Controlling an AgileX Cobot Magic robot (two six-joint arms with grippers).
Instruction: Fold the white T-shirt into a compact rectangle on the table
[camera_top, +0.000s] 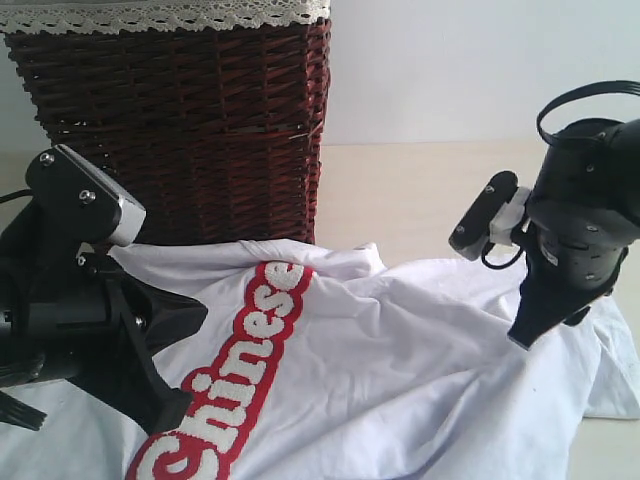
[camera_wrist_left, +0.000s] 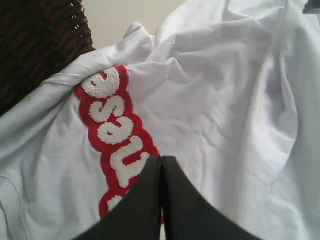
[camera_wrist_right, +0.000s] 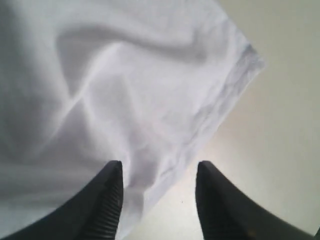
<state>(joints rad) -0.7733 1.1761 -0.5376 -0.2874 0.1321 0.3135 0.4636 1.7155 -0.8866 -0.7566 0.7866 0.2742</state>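
**DESK:** Left to right, what have we got?

**ROBOT:** At nine o'clock in the exterior view, my left gripper (camera_top: 165, 408) hangs well above the white T-shirt (camera_top: 400, 350). Its jaws are pressed together, with no cloth between them that I can see. My wrist view shows the tips meeting just above the red-outlined lettering (camera_wrist_left: 107, 125). Behind, at eleven o'clock, the wicker basket (camera_top: 200, 130) stands on the table (camera_top: 400, 190), and the shirt's far edge lies against its base.

**DESK:** And the shirt itself?

**ROBOT:** It lies rumpled and unfolded across the table, from centre down to six o'clock, with the lettering running from twelve toward seven. At three o'clock my right gripper (camera_top: 525, 335) has its jaws partly open either side of a hemmed edge, where cloth gives way to bare table.

**DESK:** How will it handle?

**ROBOT:** Light, soft and limp, I judge. It will sag and crease rather than hold a line, and it may drag on the smooth top. It is best taken at hems and corners, one per gripper. The right can take the edge it straddles; the left would need to open and find a hem or shoulder. Pinching mid-panel would only bunch it. The fuzzy lettering looks thicker, so I expect a fold across it to sit less flat.
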